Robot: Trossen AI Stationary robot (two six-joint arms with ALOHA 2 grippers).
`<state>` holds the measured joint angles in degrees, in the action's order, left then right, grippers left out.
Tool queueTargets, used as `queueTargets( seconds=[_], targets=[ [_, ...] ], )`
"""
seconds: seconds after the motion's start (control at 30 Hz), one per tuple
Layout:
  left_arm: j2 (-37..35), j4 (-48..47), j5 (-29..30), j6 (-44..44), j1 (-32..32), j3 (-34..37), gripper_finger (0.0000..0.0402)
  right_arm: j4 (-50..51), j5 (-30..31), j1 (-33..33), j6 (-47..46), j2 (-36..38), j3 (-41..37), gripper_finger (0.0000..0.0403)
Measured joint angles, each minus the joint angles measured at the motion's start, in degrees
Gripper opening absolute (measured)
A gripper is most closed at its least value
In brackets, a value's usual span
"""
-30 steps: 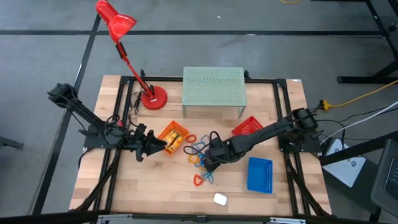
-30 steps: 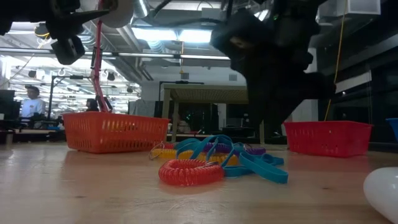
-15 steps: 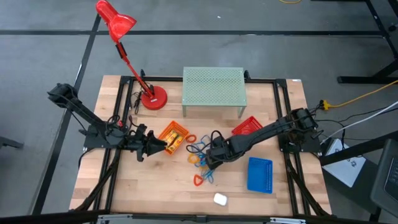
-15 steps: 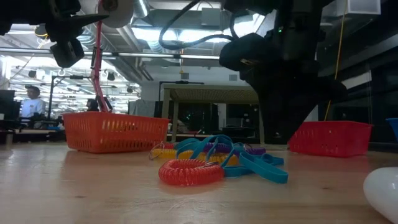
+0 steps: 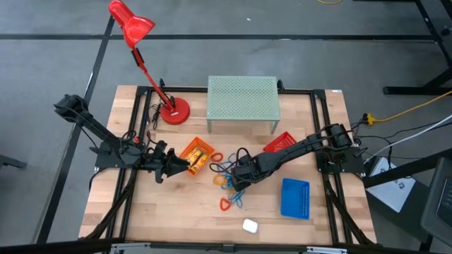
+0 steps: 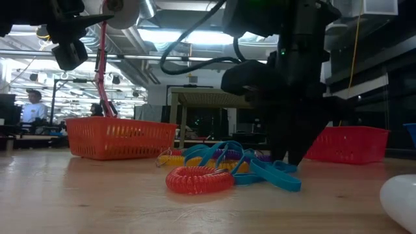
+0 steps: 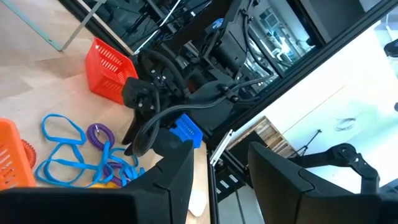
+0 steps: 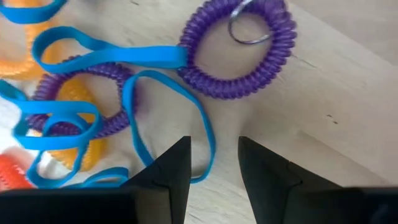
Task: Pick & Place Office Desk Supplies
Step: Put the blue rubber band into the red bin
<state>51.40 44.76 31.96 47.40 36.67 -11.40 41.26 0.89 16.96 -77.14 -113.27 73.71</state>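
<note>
Your right pincer (image 5: 233,180) hung low over the tangle of loops (image 5: 227,178) at the middle of the surface (image 5: 169,212). Its two fingers (image 8: 171,171) stood apart, nothing between them, with a blue loop (image 8: 186,134) lying on the wood just ahead and a purple coil (image 8: 239,50) a little farther on. In the low view the pincer (image 6: 286,153) came down just behind the pile, its tips close to the blue strands (image 6: 260,170).

Your left pincer (image 5: 171,166) waited beside the orange basket (image 5: 197,156), fingers parted and empty.

As for progress, you looked to be early on. The orange basket already held yellow things. Most of the loops remained loose on the surface: blue, purple and orange ones in the heap, and a red coil (image 6: 200,179) in front of it, toward the near edge. The red basket (image 5: 280,143) sat beside the right arm and the blue basket (image 5: 295,197) lay nearer the front; neither showed anything inside from above. A small white object (image 5: 249,226) rested near the front edge, untouched.

By my reading, nearly all the loops had yet to be picked up and sorted.
</note>
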Motion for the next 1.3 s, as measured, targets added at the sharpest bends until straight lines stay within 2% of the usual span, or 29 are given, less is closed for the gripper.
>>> queueTargets(
  seconds=[0.13,0.3,0.73,1.07,1.3],
  targets=[
    [0.0,-0.4,0.0,0.0,0.0,0.0,0.0148,0.7,-0.1,0.0,0.0,-0.1,0.0,0.0133],
    [0.0,-0.4,-0.1,0.0,0.0,0.0,0.0148,1.4,-1.0,-0.1,0.7,-1.0,0.2,0.0111],
    [0.0,0.0,-0.5,-0.1,0.0,0.0,0.0148,1.6,-3.7,-1.5,3.8,-1.4,0.1,0.0008],
    [0.0,0.0,-0.4,-0.2,0.0,0.0,0.0148,2.5,-4.5,-1.8,5.7,-1.3,1.6,0.0002],
    [0.0,0.0,-0.1,-0.6,0.0,0.0,0.0148,3.4,1.9,-1.7,5.7,4.7,8.3,0.0001]
  ],
)
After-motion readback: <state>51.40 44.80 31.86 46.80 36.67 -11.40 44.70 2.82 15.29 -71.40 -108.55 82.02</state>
